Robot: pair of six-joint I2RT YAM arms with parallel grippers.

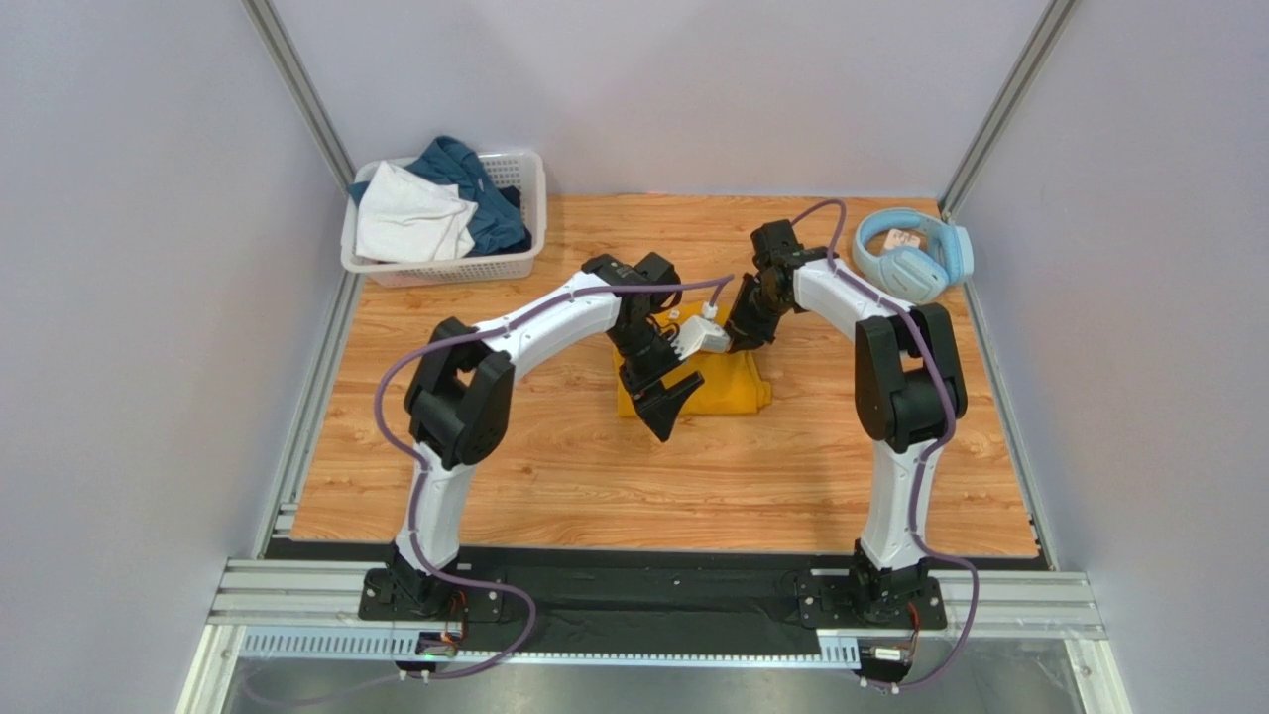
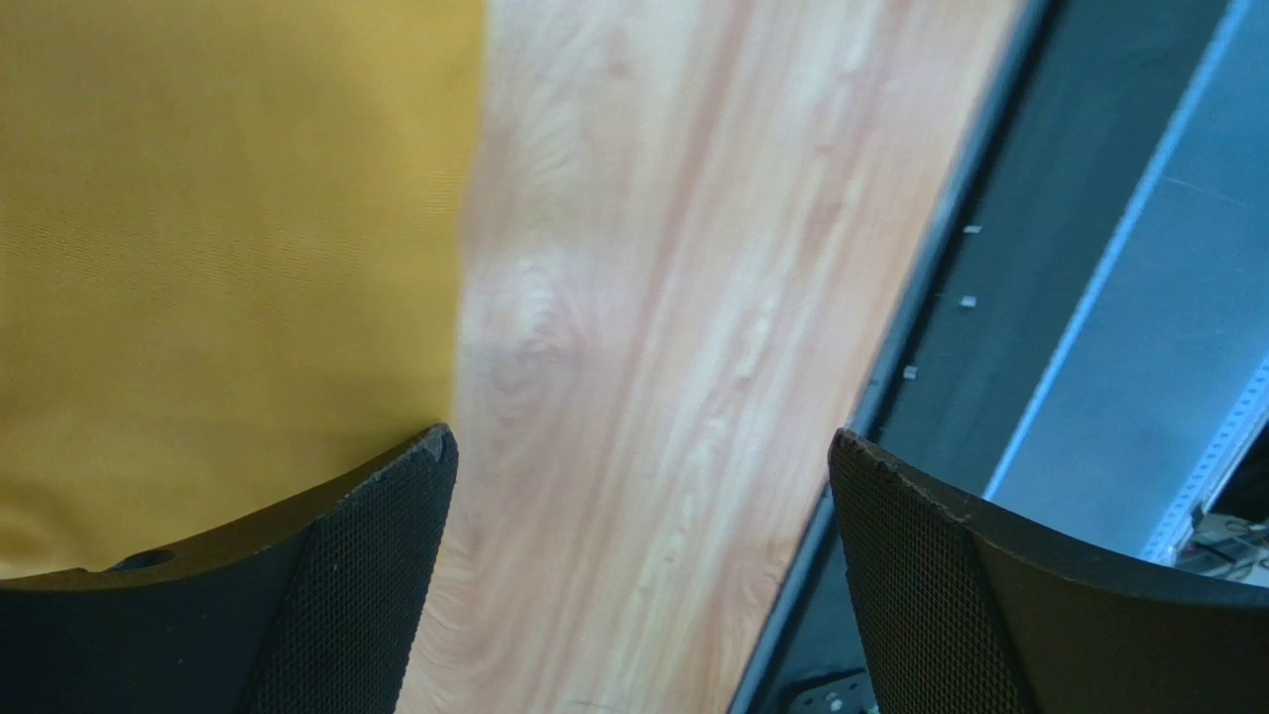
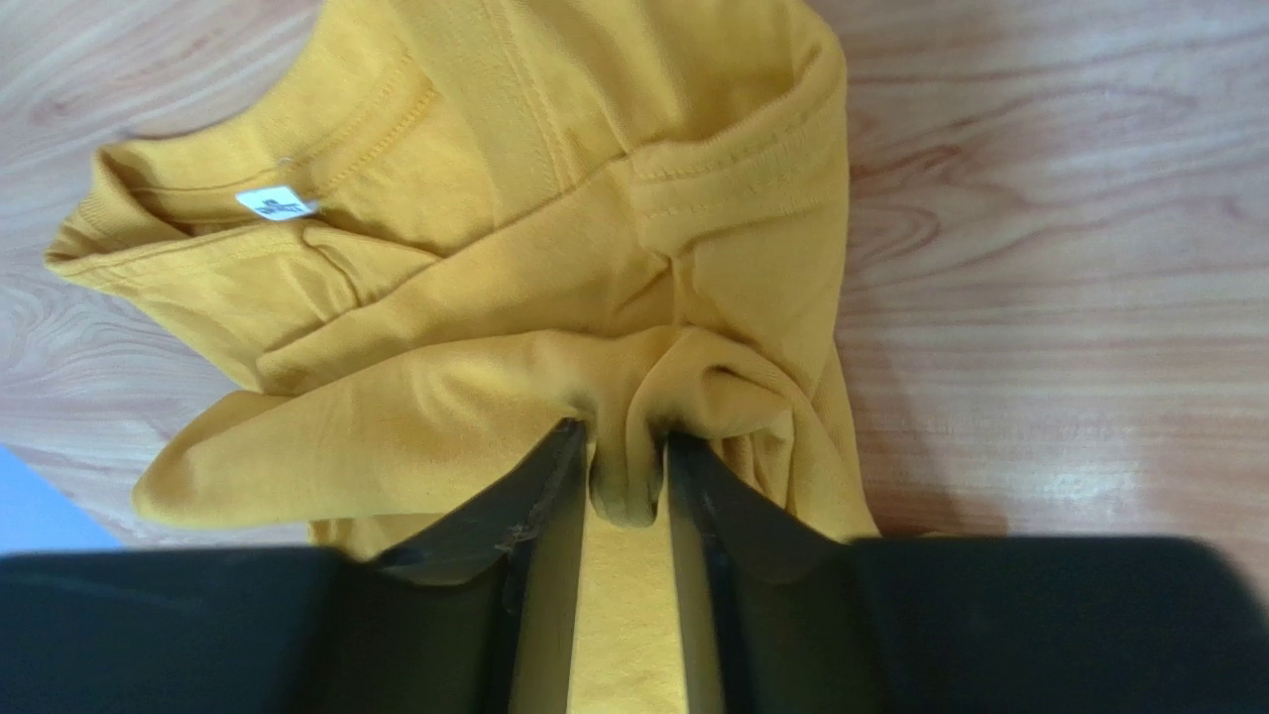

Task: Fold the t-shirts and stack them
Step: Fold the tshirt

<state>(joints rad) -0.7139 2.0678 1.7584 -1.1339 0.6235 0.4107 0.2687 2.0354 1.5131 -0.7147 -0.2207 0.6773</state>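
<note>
The mustard-yellow t-shirt [image 1: 718,390] is lying bunched in a rough folded heap at the middle of the wood-grain counter [image 1: 596,476], between the two arms. The right gripper [image 3: 626,446] is reaching down onto the heap's far side, its jaws pinching a raised ridge of the yellow cloth. In the right wrist view the collar is facing up and the white neck label [image 3: 276,201] is showing. The left gripper [image 2: 641,446] is hanging over the shirt's near edge, its jaws spread wide: one is sitting over the yellow cloth and the other over the counter's rim, with bare wood showing in the gap. At the far left corner a white lattice basket [image 1: 447,269] is holding a white garment [image 1: 410,220] and a dark teal-blue garment [image 1: 477,186]. Light-blue headphones [image 1: 912,250] are resting at the far right corner.
</note>
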